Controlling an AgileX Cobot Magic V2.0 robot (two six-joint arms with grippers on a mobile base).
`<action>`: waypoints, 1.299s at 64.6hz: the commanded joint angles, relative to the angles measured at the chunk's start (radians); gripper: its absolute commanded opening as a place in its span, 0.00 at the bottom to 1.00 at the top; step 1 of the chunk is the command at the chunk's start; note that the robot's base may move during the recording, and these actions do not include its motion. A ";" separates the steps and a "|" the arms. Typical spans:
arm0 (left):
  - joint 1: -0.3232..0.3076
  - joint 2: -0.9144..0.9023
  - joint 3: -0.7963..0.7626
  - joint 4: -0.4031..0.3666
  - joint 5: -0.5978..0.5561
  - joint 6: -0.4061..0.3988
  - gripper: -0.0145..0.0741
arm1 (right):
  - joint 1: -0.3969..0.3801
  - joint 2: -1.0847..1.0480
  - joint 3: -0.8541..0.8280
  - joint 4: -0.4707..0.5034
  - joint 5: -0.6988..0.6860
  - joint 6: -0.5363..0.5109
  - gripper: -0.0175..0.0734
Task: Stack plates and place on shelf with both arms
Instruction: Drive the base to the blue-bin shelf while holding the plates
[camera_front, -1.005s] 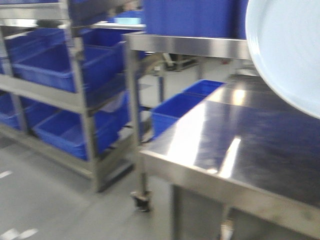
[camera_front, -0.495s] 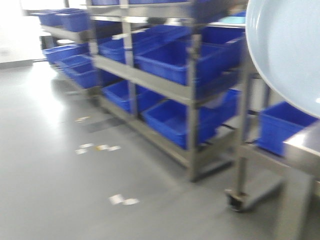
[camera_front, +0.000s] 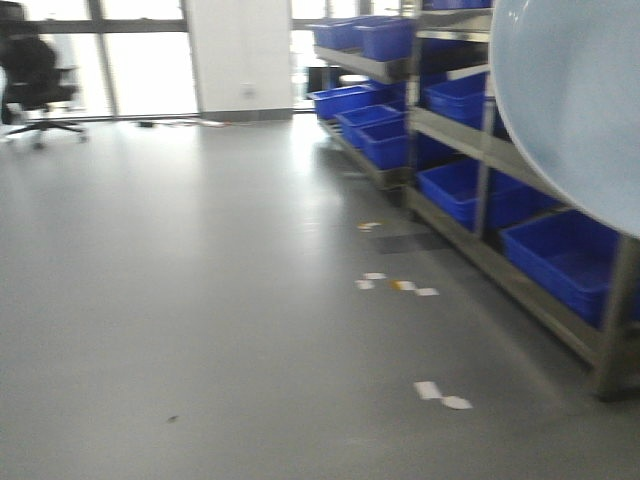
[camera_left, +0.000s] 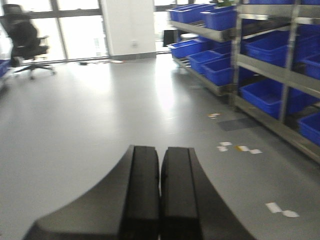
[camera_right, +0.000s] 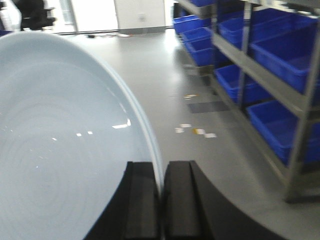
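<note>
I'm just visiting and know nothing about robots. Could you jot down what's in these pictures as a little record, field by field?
Left tool: shut, holding nothing
Right tool: shut on the rim of a plate
Plate look: pale blue-white, glossy, standing roughly on edge; only one can be made out
Surroundings: metal racks with blue bins on the right
Floor: grey, with tape scraps
Far corner: office chair by the windows
</note>
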 joint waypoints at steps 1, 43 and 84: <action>0.001 0.006 -0.028 -0.003 -0.086 -0.003 0.26 | -0.003 0.004 -0.034 0.001 -0.100 0.007 0.26; 0.001 0.006 -0.028 -0.003 -0.086 -0.003 0.26 | -0.003 0.004 -0.034 0.001 -0.100 0.007 0.26; 0.001 0.006 -0.028 -0.003 -0.086 -0.003 0.26 | -0.003 0.004 -0.034 0.001 -0.100 0.007 0.26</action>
